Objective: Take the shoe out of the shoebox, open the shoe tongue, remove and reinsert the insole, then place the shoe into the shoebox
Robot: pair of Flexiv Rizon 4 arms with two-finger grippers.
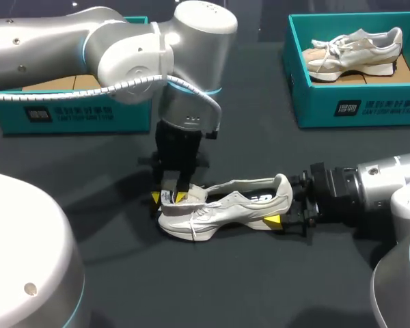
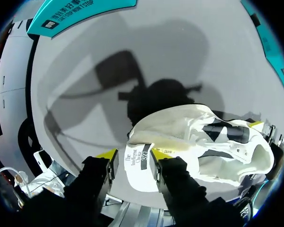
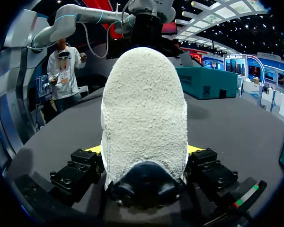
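Tongue-opening step. The shoe (image 1: 222, 208) stands on its sole at the worktop's middle. The right hand (image 1: 287, 201) is clamped on the heel (image 3: 144, 118), and the left hand (image 2: 132, 156) pinches the tongue (image 2: 139, 165). The next move probably calls for letting go of the tongue and moving the left hand to the shoe's opening, heel braced, to reach the insole.

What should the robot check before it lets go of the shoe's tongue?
1. The shoe is out of its box, lying on the table: ok.
2. The right gripper is shut on the heel: ok.
3. The left gripper pinches the tongue from both sides: ok.
4. The tongue is already wide open: ok.
5. The insole can be seen inside: ok.
6. The shoebox has room for the shoe: ok, the part the left arm leaves in view is empty.
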